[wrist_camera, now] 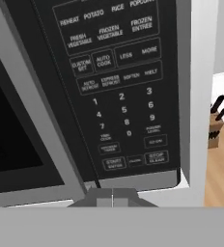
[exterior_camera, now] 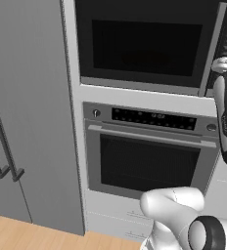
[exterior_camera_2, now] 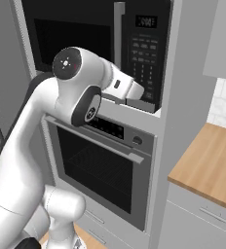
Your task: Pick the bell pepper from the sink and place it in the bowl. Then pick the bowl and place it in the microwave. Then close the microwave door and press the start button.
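Observation:
The microwave door (exterior_camera: pixel 145 49) stands shut, its dark glass window facing me, and it also shows at the left of the hand view (wrist_camera: pixel 12 135). The keypad strip (wrist_camera: pixel 119 96) is close in front of the hand, with the start button (wrist_camera: pixel 114 163) in its bottom row. My gripper (wrist_camera: pixel 112 198) is shut with nothing in it, just below the keypad's lower edge. In the right base view the gripper (exterior_camera_2: pixel 137 97) sits at the bottom of the keypad (exterior_camera_2: pixel 145 58). The bell pepper, the bowl and the sink are out of view.
The oven (exterior_camera: pixel 149 156) with its bar handle and knobs sits directly under the microwave. A tall grey fridge with handles (exterior_camera: pixel 27 122) stands to the left. To the right runs a wooden counter (exterior_camera_2: pixel 207 165) with a knife block (wrist_camera: pixel 215 125).

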